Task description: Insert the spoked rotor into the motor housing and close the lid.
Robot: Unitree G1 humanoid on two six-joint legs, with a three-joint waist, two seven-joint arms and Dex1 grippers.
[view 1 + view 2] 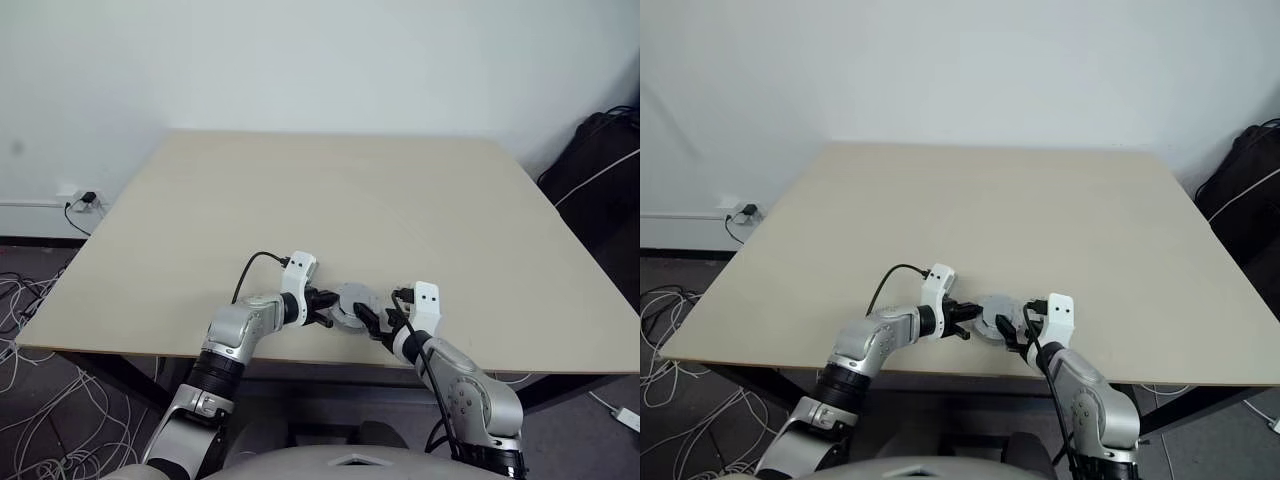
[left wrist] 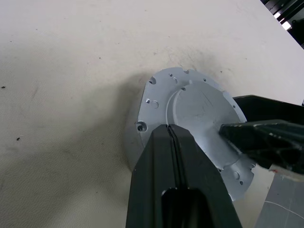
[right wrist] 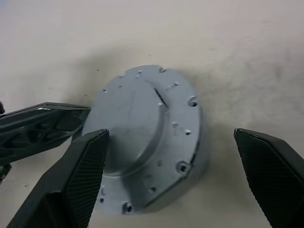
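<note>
Here the grey lid sits flat on the motor housing near the table's front edge, between the two grippers; the left gripper rests its tip on the lid, jaws pressed together and empty. The right gripper has one finger over the lid and the other past its edge, jaws wide apart; neither grips it.

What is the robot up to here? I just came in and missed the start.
The flat grey metal disc lid sits on the motor housing near the front edge of the beige wooden table. The left pincer, shut, rests its tips on the lid's top. The right pincer is wide open, one finger over the lid and the other past its edge, gripping nothing.
</note>
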